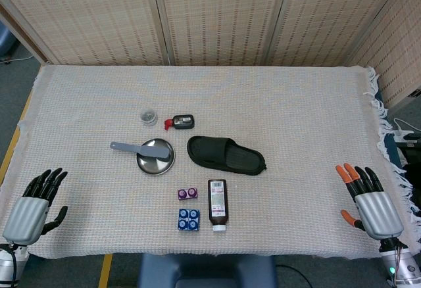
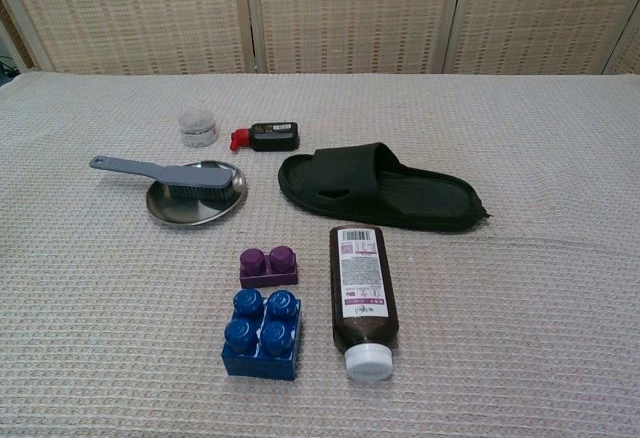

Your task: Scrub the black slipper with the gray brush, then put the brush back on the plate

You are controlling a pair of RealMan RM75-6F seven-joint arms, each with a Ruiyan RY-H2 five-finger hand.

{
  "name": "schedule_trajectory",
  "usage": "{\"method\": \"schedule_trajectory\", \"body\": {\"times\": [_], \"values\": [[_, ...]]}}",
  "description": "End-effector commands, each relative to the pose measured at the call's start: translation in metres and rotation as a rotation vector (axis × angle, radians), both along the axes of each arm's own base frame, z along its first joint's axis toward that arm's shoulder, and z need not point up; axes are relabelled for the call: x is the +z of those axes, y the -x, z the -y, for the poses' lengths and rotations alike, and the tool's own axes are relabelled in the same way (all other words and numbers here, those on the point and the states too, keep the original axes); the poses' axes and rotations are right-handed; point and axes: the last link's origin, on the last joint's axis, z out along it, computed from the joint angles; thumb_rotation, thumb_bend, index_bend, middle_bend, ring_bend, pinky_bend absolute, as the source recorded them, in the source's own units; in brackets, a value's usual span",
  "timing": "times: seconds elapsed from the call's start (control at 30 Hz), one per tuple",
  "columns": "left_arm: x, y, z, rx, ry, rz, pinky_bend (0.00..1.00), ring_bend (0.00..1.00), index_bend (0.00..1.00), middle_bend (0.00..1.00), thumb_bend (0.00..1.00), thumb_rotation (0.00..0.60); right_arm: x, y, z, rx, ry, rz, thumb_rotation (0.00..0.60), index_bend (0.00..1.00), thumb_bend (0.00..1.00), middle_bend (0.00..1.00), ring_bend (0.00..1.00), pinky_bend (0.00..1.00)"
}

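The black slipper [image 1: 226,156] [image 2: 380,188] lies flat mid-table, toe end pointing left. Just left of it the gray brush [image 1: 143,148] [image 2: 165,174] rests across the round metal plate [image 1: 156,164] [image 2: 190,210], its handle sticking out past the plate's left rim. My left hand [image 1: 34,206] is in the air at the near left corner of the table, fingers spread, holding nothing. At the near right corner my right hand [image 1: 370,202] hovers, fingers apart and empty. Both hands are far from the brush and slipper. The chest view shows neither hand.
A dark bottle with a white cap [image 1: 218,204] [image 2: 362,298] lies in front of the slipper. Purple [image 1: 187,193] [image 2: 268,266] and blue [image 1: 189,219] [image 2: 262,334] blocks sit left of it. Behind the plate are a small clear jar [image 1: 149,116] [image 2: 197,126] and a small black, red-tipped bottle [image 1: 179,122] [image 2: 266,137].
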Motion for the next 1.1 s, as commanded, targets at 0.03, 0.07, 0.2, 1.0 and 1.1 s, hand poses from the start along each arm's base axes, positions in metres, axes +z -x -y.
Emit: {"method": "schedule_trajectory", "body": {"times": [0.03, 0.07, 0.2, 1.0, 1.1], "values": [[-0.004, -0.002, -0.001, -0.007, 0.017, 0.004, 0.15, 0.00, 0.00, 0.01, 0.41, 0.600, 0.001, 0.000, 0.000, -0.003, 0.005, 0.000, 0.600, 0.00, 0.12, 0.00, 0.00, 0.00], [-0.006, -0.003, -0.002, -0.010, 0.028, 0.007, 0.16, 0.00, 0.00, 0.02, 0.42, 0.600, 0.001, 0.000, 0.000, -0.003, 0.007, 0.000, 0.600, 0.00, 0.12, 0.00, 0.00, 0.00], [-0.021, -0.011, -0.015, -0.047, 0.072, -0.002, 0.33, 0.14, 0.02, 0.06, 0.42, 0.600, 0.001, 0.000, 0.000, -0.005, 0.011, -0.003, 0.600, 0.00, 0.12, 0.00, 0.00, 0.00], [-0.147, -0.114, -0.163, -0.138, 0.232, -0.179, 0.94, 0.76, 0.18, 0.13, 0.46, 0.600, -0.006, 0.014, 0.009, -0.093, 0.009, -0.073, 0.600, 0.00, 0.12, 0.00, 0.00, 0.00], [-0.158, -0.117, -0.170, -0.140, 0.241, -0.205, 0.94, 0.76, 0.18, 0.14, 0.45, 0.600, -0.006, 0.014, 0.009, -0.096, 0.014, -0.081, 0.600, 0.00, 0.12, 0.00, 0.00, 0.00]]}}
